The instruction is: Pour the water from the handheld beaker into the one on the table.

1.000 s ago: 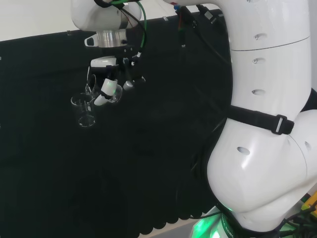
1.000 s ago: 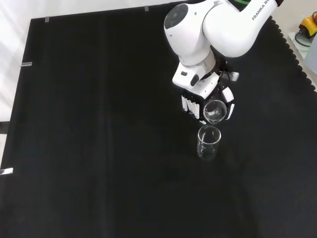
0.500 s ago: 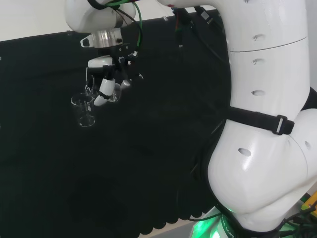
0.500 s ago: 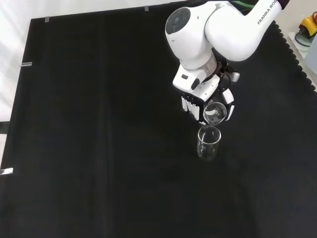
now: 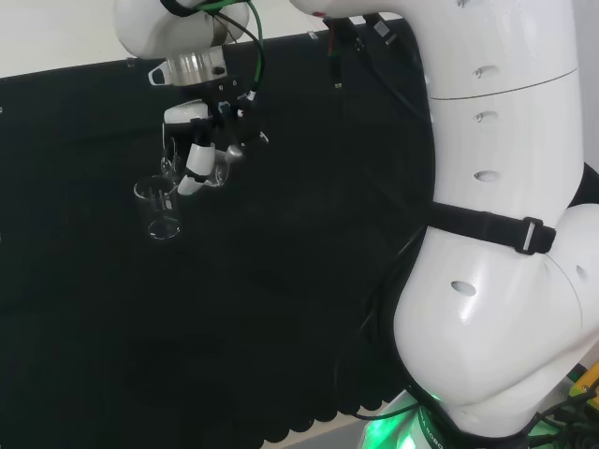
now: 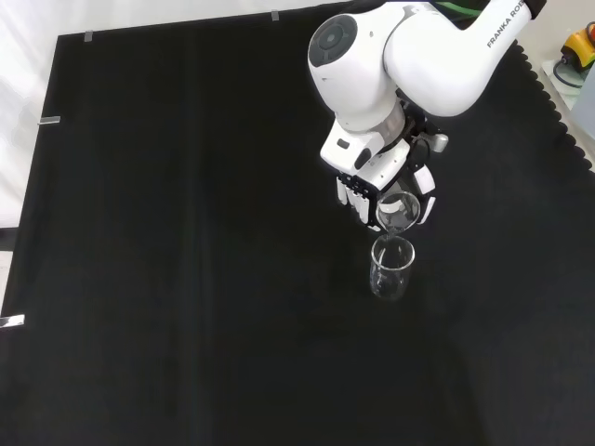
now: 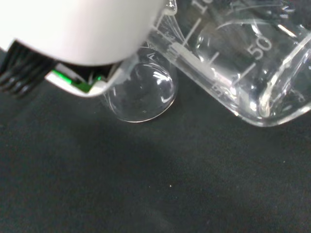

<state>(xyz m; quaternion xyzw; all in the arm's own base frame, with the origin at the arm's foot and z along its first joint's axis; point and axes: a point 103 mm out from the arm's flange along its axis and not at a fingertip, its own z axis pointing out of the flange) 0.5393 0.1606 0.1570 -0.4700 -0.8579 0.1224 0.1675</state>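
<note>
The handheld beaker point(image 6: 400, 212) is tilted, its lip just above the open mouth of the table beaker point(image 6: 391, 268), which stands upright on the black cloth of the table point(image 6: 186, 279). We judge the pour to be at or near its start: we cannot make out water in either vessel, nor a stream between them. Still to do, as far as we can tell: tip further and empty the held beaker. The robot hand point(image 6: 376, 186) has its fingers curled round the handheld beaker, holding it by the wall; it touches nothing else.
</note>
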